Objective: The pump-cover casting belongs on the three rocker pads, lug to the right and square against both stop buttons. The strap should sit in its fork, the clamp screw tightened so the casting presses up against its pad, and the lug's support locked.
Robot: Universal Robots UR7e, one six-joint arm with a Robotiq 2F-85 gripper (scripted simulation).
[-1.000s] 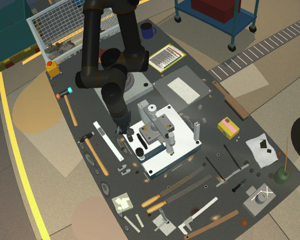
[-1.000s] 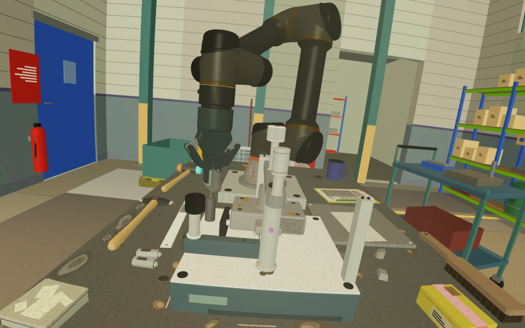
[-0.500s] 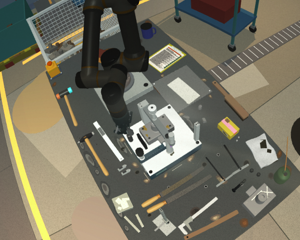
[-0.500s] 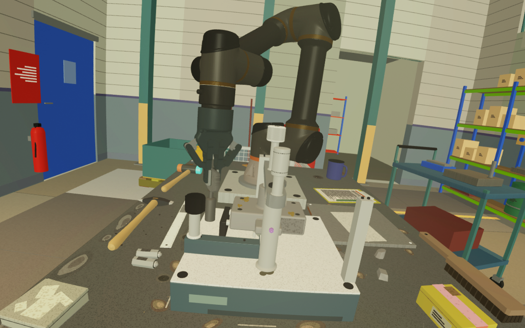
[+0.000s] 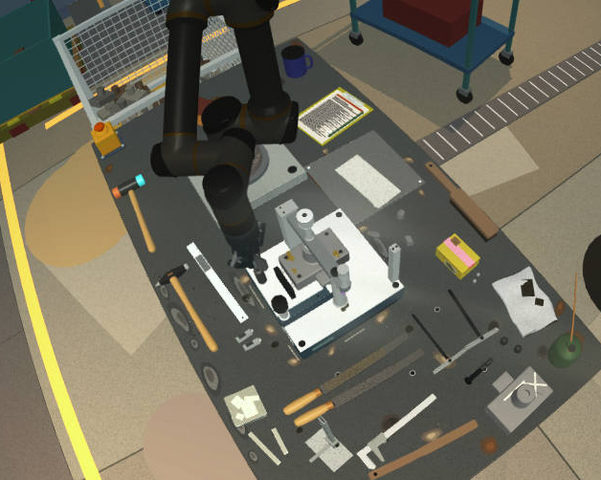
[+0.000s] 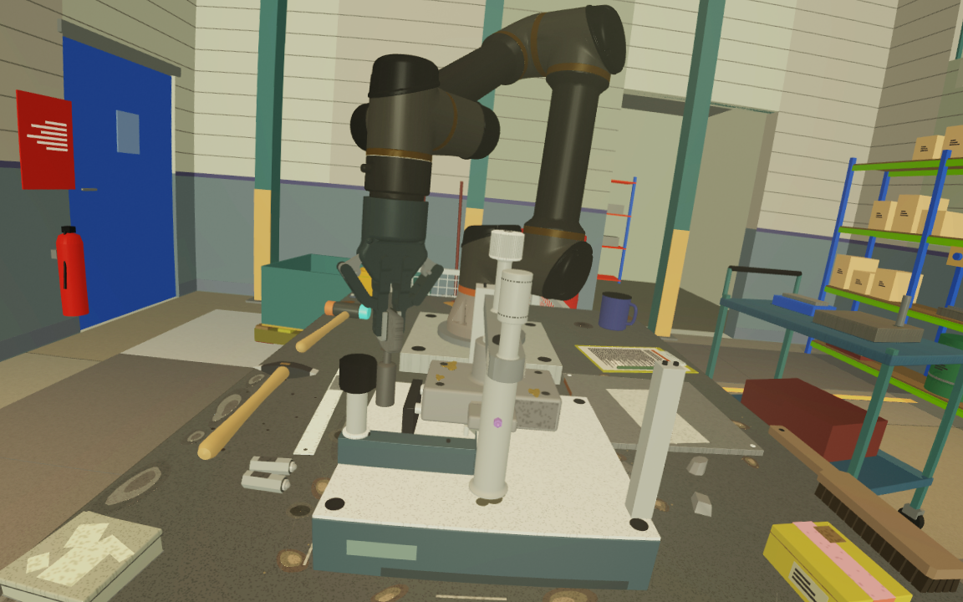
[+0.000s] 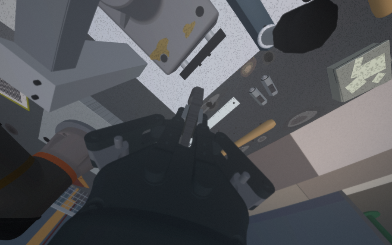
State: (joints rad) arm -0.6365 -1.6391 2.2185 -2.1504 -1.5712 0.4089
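Note:
A dark grey upright post [image 6: 385, 383] stands at the left rear corner of the white fixture plate [image 5: 337, 282], and my gripper [image 6: 389, 327] is closed on the thin knurled stem [image 7: 193, 109] at its top. Beside it stands a white post capped by a black knob [image 6: 356, 372]. The grey pump-cover casting [image 5: 312, 260] lies on the plate, with a black bar [image 5: 284, 282] against its left side. The strap [image 5: 311, 240] crosses the casting from the rear block to a tall white screw column [image 6: 502, 374] in front. A slim grey pillar [image 6: 653, 436] stands at the plate's right edge.
A steel rule [image 5: 217, 282] and a wooden-handled hammer [image 5: 189, 306] lie just left of the plate. Two small cylinders [image 6: 268, 473] lie by its front left corner. Files [image 5: 352, 383], calipers and a yellow box [image 5: 456, 255] lie farther out, and a mug [image 6: 616, 310] stands behind.

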